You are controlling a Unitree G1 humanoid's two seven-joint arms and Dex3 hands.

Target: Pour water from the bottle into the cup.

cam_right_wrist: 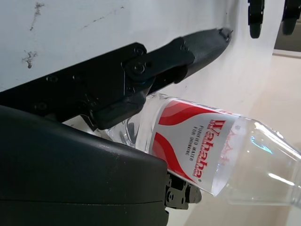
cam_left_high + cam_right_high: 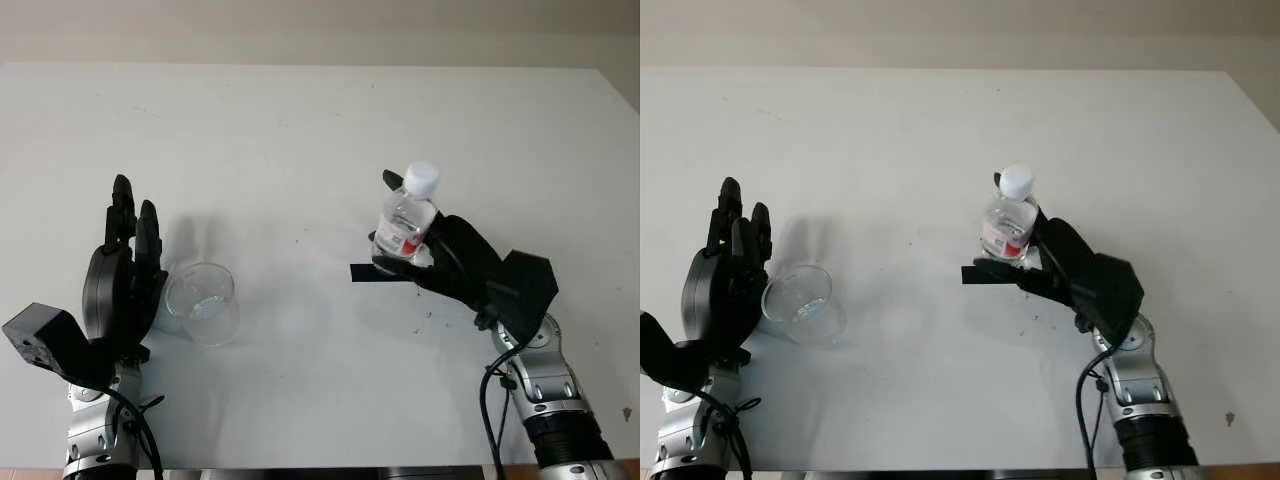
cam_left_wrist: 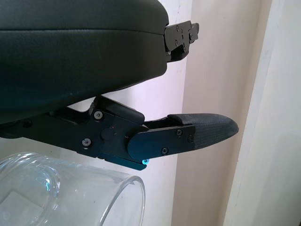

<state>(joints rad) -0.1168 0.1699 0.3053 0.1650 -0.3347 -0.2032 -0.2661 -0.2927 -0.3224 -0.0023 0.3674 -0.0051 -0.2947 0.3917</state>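
A clear water bottle [image 2: 407, 222] with a white cap and a red-and-white label stands nearly upright at the table's right middle. My right hand [image 2: 392, 250] is shut on its lower half, with one finger behind it and the thumb [image 2: 372, 272] sticking out toward the left. In the right wrist view the bottle's label [image 1: 197, 141] lies against the palm under a black finger [image 1: 155, 66]. A clear glass cup [image 2: 203, 300] sits upright at the left. My left hand [image 2: 135, 235] is open right beside the cup's left side, palm toward it and fingers pointing up. The cup's rim [image 3: 70, 174] shows under that hand.
The white table [image 2: 300, 130] stretches wide between and beyond both hands; its far edge meets a pale wall at the top. A few small dark specks [image 2: 430, 318] mark the surface near my right hand.
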